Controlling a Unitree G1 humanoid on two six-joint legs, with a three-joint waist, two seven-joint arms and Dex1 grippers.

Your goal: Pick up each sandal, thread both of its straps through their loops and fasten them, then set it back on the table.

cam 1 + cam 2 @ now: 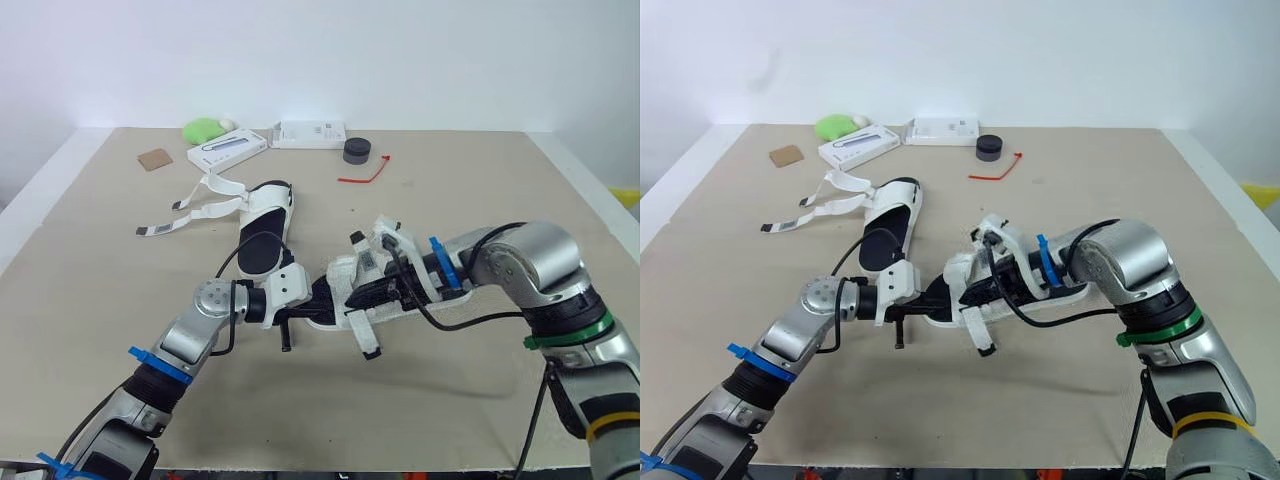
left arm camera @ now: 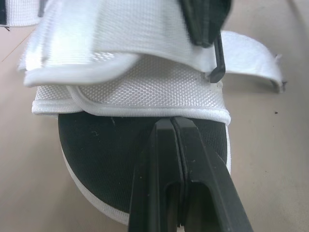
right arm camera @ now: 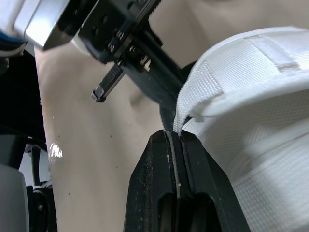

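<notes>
beige table [image 1: 120, 220], white mesh sandal [image 2: 145, 92], black insole [image 2: 106, 140], left fingers [image 2: 159, 164] and right fingers [image 3: 154, 169] clamped on it

A wide table [image 1: 120, 330] with a matte beige top takes most of the scene. A thin white border runs along its edges at 9 and 3 o'clock. Behind it, at 12 o'clock, stands a plain white wall [image 1: 400, 60]. The light is soft and even and gives only faint shadows on the table top. At 3 o'clock, beyond the table's edge, a small yellow thing [image 1: 628, 197] shows.
</notes>
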